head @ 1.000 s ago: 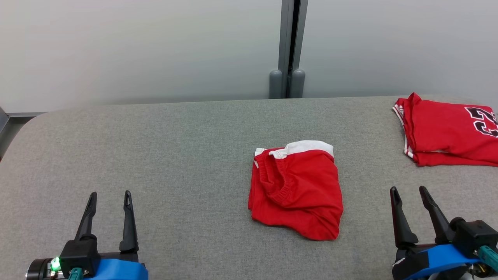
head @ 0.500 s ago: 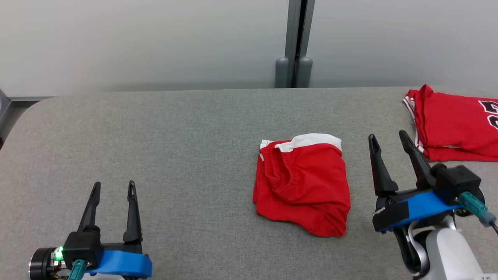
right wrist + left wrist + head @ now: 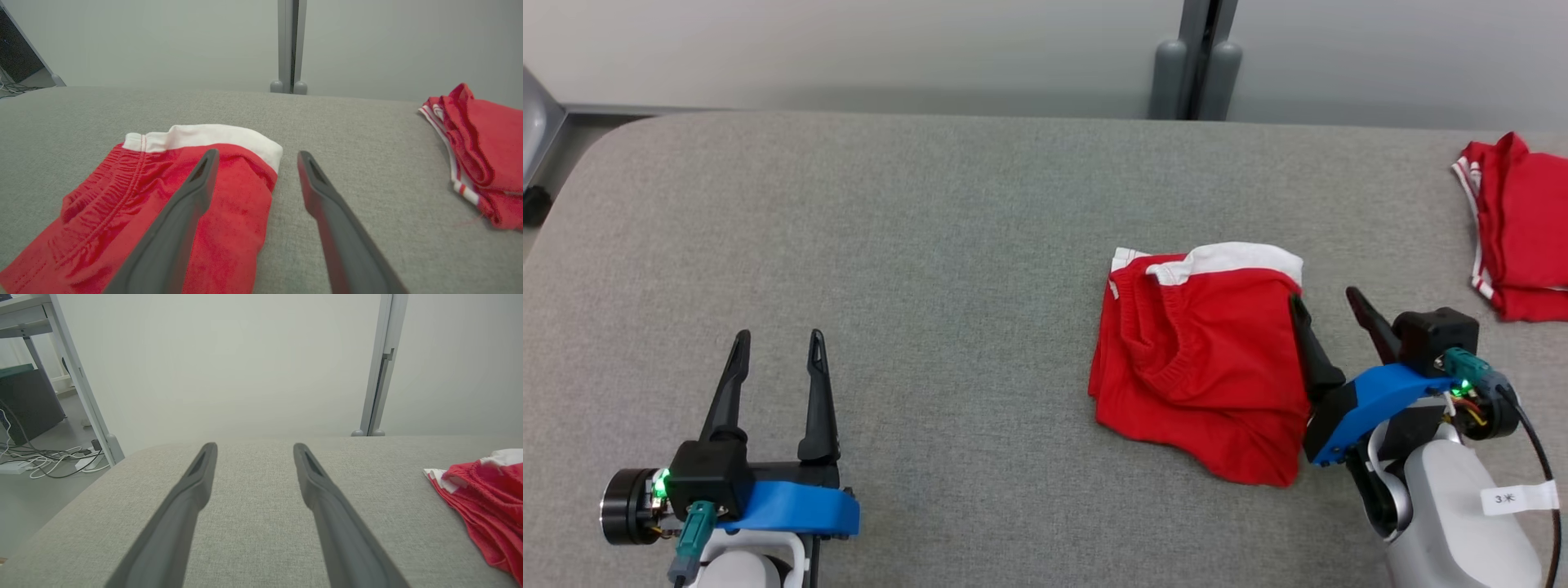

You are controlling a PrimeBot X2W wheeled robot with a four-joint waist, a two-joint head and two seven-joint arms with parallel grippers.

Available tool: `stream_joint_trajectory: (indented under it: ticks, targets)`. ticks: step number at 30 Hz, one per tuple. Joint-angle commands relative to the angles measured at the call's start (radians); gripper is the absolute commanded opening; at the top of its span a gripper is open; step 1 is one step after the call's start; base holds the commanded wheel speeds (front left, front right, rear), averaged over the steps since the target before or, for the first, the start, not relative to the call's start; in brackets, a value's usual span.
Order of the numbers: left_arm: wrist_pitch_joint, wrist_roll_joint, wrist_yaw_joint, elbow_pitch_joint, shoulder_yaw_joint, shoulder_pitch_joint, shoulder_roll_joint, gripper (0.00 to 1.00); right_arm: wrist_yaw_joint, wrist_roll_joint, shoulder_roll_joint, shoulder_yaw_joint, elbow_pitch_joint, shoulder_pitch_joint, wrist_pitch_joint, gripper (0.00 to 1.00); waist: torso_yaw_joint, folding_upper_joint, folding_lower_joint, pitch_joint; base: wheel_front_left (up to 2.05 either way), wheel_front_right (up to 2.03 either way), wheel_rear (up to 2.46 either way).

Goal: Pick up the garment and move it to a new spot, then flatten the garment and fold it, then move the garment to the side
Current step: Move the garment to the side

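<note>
**Head view.** You see the left pincer (image 3: 778, 335) spread, empty, over the near left part of the table (image 3: 890, 245). The right pincer (image 3: 1323, 296) is also spread and holds nothing. It sits at the right edge of the red shorts (image 3: 1201, 359), which lie right of the table's centre. The garment (image 3: 1523, 229) lies folded at the far right edge, well apart from the shorts.

**Left wrist view.** You see both fingers apart over bare table, with the shorts (image 3: 482, 498) at the right.

**Right wrist view.** One finger overlaps the shorts (image 3: 143, 192) and the other is over bare table. You cannot tell whether either touches. The garment (image 3: 486, 143) shows its striped trim.
</note>
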Motion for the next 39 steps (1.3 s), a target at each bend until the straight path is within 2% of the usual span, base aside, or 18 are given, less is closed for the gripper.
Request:
stream_joint_trajectory:
  ticks: [1,9,14,15,16,17,24,32,39]
  targets:
    - [-0.004,-0.004,0.005,0.000,-0.005,-0.015,-0.001,1.00,0.000,0.000,-0.003,-0.002,0.025,-0.020,-0.008,1.00,0.013,0.0000,-0.0002,0.016,0.00,0.00,0.00]
    - [-0.004,-0.009,0.003,0.013,-0.011,-0.039,-0.006,1.00,0.000,-0.017,0.008,0.025,0.223,-0.042,-0.038,1.00,0.021,0.0000,-0.0002,0.038,0.00,0.00,0.00]
    - [-0.004,-0.011,0.000,0.023,-0.014,-0.053,-0.008,1.00,0.000,0.010,0.022,0.061,0.299,-0.048,-0.065,1.00,0.022,0.0000,-0.0002,0.039,0.00,0.00,0.00]
    - [-0.004,-0.012,0.000,0.024,-0.013,-0.053,-0.009,1.00,0.000,0.020,0.025,0.071,0.311,-0.049,-0.068,0.42,0.022,0.0000,-0.0002,0.039,0.00,0.00,0.00]
    - [-0.004,-0.013,0.001,0.026,-0.012,-0.052,-0.009,1.00,0.000,0.026,0.027,0.079,0.323,-0.052,-0.071,0.05,0.021,0.0000,-0.0002,0.039,0.00,0.00,0.00]
    - [-0.004,-0.014,0.000,0.027,-0.013,-0.051,-0.010,1.00,0.000,0.028,0.027,0.087,0.337,-0.055,-0.066,0.00,0.021,0.0000,-0.0002,0.039,0.00,0.00,0.00]
    - [-0.004,-0.016,0.007,0.023,-0.003,-0.041,-0.012,1.00,0.000,0.063,0.002,0.102,0.361,-0.098,-0.117,0.00,0.009,0.0000,-0.0002,0.032,0.00,0.00,0.00]
    - [-0.004,-0.008,0.002,0.003,0.001,-0.042,-0.009,1.00,0.000,0.078,-0.112,0.121,0.319,-0.125,-0.149,0.00,-0.063,0.0000,-0.0002,0.057,0.00,0.00,0.00]
    - [-0.004,-0.001,-0.003,-0.016,0.004,-0.101,0.000,1.00,0.000,0.098,-0.200,0.145,0.247,-0.139,-0.149,0.00,-0.143,0.0000,-0.0002,0.131,0.00,0.00,0.00]
